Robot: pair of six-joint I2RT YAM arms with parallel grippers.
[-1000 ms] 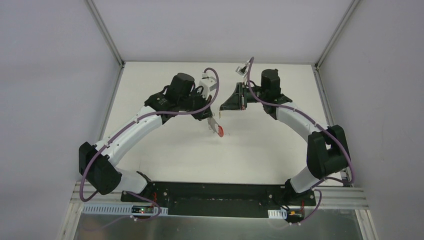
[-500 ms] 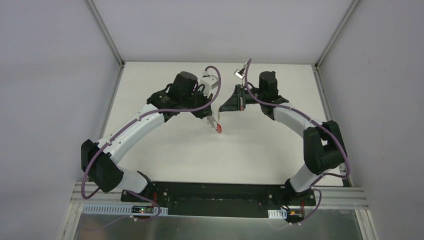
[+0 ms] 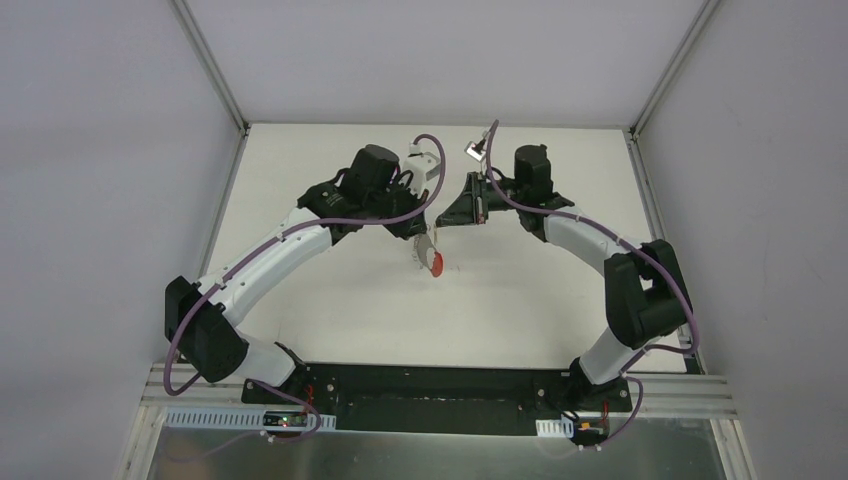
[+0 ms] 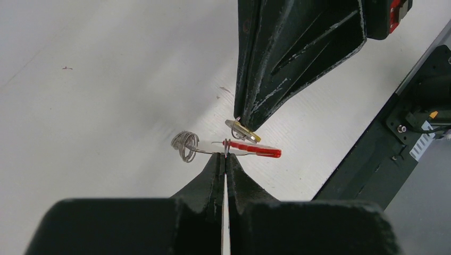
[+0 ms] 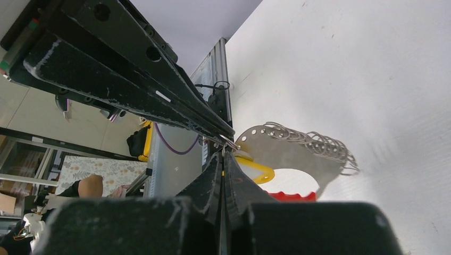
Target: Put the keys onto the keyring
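Observation:
The keys [image 3: 432, 262] are a grey fanned metal bunch with wire loops along one edge and a red curved band [image 5: 290, 196]. They hang above the table's middle, with my left gripper [image 4: 225, 155] shut on their thin edge. In the left wrist view the red band [image 4: 255, 150] sticks out to the right and the loops [image 4: 184, 145] to the left. My right gripper [image 5: 222, 155] is shut on the keyring [image 4: 242, 132], a small metal ring with a yellow tag [image 5: 260, 171]. The ring is touching or almost touching the keys [image 5: 298, 151]. Both grippers' tips meet [image 3: 438, 236].
The white table [image 3: 330, 300] is walled by pale panels with metal corner posts [image 3: 210, 70]. A black base rail [image 3: 430, 385] runs along the near edge. Purple cables [image 3: 436, 170] loop over both wrists.
Both arms have shifted a little. The right wrist has moved slightly left and toward the near edge, and the keys have tilted slightly under the left gripper. Both grippers stay shut.

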